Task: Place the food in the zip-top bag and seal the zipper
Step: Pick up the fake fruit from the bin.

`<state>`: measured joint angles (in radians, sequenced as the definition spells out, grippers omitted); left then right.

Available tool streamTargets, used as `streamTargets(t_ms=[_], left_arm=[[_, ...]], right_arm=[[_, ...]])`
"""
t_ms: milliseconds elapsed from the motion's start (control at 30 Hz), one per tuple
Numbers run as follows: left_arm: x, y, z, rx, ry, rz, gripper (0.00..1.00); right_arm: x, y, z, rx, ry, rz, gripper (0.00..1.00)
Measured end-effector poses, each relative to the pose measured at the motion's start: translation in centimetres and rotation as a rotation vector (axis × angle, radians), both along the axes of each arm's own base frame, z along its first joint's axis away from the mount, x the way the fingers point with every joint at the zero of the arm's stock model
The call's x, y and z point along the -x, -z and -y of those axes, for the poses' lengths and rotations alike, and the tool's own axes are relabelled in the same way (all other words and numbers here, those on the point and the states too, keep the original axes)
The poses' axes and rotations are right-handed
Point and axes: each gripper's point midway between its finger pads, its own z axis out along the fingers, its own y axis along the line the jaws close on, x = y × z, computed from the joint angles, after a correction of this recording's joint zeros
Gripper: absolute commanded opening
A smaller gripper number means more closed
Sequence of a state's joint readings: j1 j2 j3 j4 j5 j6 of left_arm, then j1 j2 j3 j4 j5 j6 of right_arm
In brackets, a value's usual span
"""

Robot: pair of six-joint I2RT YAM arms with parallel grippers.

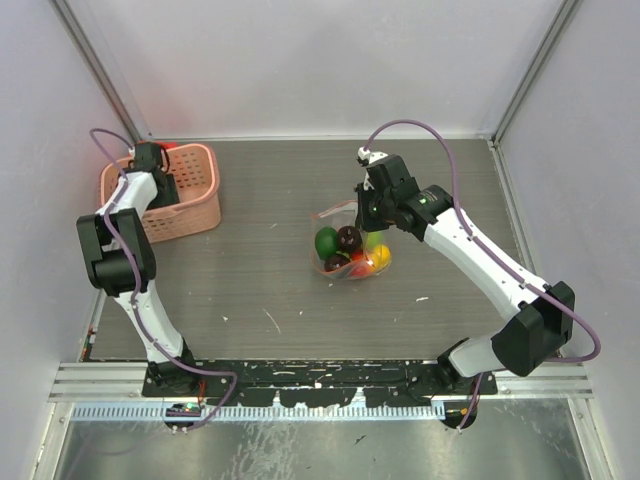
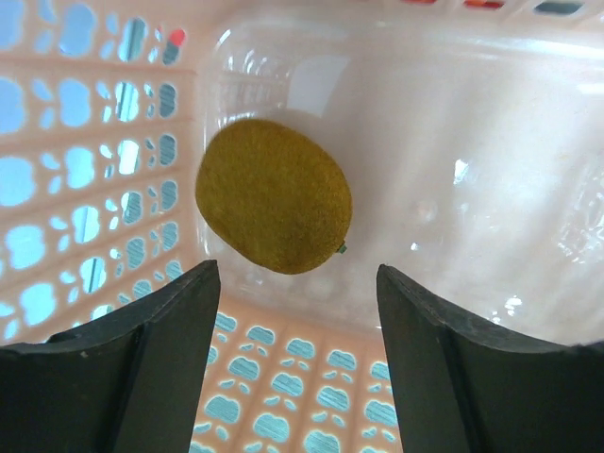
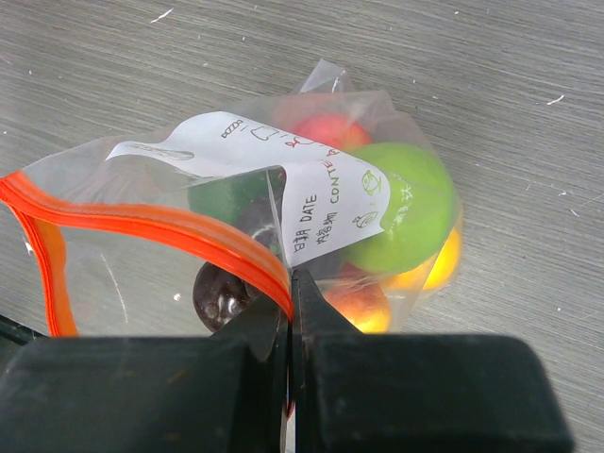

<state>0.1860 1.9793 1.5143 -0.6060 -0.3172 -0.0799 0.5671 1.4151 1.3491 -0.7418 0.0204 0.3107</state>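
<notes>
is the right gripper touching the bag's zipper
Touching. The right wrist view shows the right gripper closed on the zipper, the orange strip running into its pinched jaws.

White label (image 3: 321, 203) on the zip-top bag (image 3: 132, 274): printed "DATE"; partly cut "CONTE"

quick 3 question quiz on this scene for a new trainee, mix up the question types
1. True or false: the right hand is shut on the zipper of the bag.
2. What lies in the pink basket? A) a brown-green fruit B) a spoon C) a cup
3. Fill in: the left hand, not touching that fruit, is ___.

Key: 1 true; 2 A; 3 open
</notes>
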Motion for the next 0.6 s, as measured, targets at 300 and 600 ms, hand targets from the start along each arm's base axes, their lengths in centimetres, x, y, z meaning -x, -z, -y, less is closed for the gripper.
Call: streamTargets(t_ms=[300, 600], left_arm=[[-1.4, -3.4, -0.6, -0.074, 0.048, 0.089, 0.84], [-1.5, -0.8, -1.0, -0.087, 0.071, 0.021, 0.85]], right_arm=[[0.0, 0.0, -0.1, -0.003, -0.001, -0.002, 0.01], [0.0, 0.3, -0.1, 0.001, -0.001, -0.01, 0.0]])
